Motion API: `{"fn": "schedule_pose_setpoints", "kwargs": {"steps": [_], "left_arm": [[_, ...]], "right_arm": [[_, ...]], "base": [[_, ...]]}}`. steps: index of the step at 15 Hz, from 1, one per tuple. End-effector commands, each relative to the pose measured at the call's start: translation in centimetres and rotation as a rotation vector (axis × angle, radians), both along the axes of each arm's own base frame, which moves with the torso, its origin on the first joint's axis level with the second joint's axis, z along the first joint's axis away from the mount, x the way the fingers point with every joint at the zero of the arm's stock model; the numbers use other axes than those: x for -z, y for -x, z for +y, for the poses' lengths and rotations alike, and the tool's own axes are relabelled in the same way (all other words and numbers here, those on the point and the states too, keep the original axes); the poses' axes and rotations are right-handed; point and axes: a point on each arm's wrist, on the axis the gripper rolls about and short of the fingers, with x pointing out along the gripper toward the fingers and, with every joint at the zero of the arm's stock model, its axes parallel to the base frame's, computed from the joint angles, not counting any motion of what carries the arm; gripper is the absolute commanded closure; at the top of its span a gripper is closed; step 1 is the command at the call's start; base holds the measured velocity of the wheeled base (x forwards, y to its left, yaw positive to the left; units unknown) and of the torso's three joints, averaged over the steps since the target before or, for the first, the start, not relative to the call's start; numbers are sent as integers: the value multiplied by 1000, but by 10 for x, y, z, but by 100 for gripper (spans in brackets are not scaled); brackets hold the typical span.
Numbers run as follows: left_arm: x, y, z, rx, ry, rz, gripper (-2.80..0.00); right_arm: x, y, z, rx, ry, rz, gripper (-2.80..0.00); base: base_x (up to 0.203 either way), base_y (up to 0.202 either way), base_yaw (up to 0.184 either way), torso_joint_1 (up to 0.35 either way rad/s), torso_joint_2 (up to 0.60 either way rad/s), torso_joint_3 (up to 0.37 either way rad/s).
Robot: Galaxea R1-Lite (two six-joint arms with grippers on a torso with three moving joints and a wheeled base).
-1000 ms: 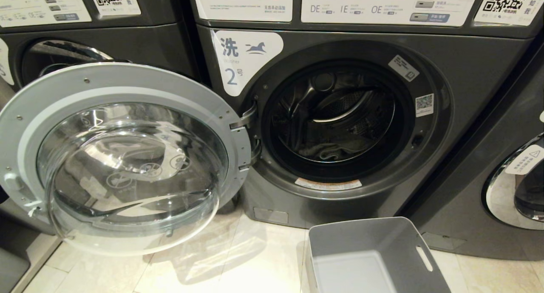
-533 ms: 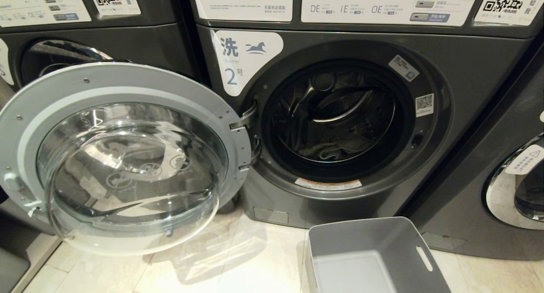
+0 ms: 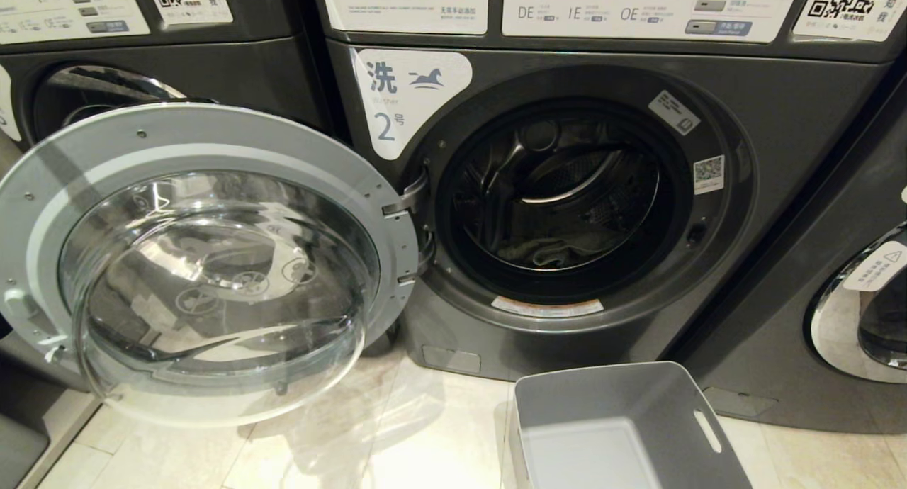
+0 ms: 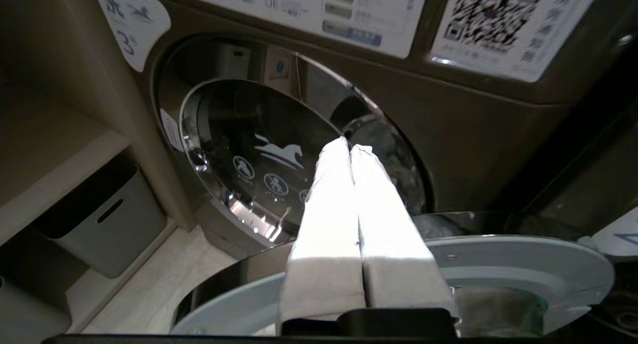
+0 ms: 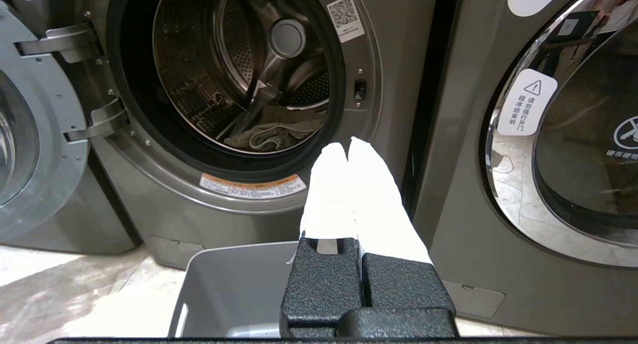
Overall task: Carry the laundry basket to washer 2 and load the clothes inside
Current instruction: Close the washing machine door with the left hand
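Between the earlier head views and this one almost nothing in the scene differs: only a dark diagonal shadow now crosses the upper left of the grey rim of the open door (image 3: 212, 262), which suggests the left arm is moving near it. The task itself looks all but finished. Washer 2 (image 3: 397, 92) stands with its door swung wide to the left, and the clothes (image 3: 549, 251) lie as a small grey-green bundle at the bottom of the drum (image 3: 560, 184), clearly visible in the right wrist view as well (image 5: 271, 132). The laundry basket (image 3: 602, 404) sits on the pale tiled floor (image 3: 425, 432) just in front of the washer and slightly to its right, and the part of it in view is empty.

The left gripper (image 4: 349, 147) has its white fingers pressed together and holds nothing; it hangs above the edge of the open door, pointing at the closed glass door of washer 3 (image 4: 279, 159). The right gripper (image 5: 347, 147) is likewise pressed together and empty, hanging over the basket's near rim and facing the washer's front.

My guess is that pushing the door shut is the only step left.
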Motion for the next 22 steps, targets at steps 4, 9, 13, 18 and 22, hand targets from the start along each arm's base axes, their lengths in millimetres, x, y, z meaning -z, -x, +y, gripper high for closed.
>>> {"fn": "schedule_pose_setpoints", "kwargs": {"steps": [4,9,13,18,22], "left_arm": [[24,-32,36,122,126,220,0],[32,-59,49,198,249,213,0],[34,-71,54,288,290,208,0],[47,-83,60,306,358,250,0],[53,-92,64,327,367,261,0]], "right_arm": [[11,-4,0,-1,0,39,0],[11,-4,0,-1,-2,39,0],[11,-4,0,0,-2,39,0],[11,-4,0,0,-2,39,0],[11,-4,0,0,-2,39,0]], "base": [[0,0,0,0,0,0],[0,0,0,0,0,0],[0,0,0,0,0,0],[0,0,0,0,0,0],[0,0,0,0,0,0]]}}
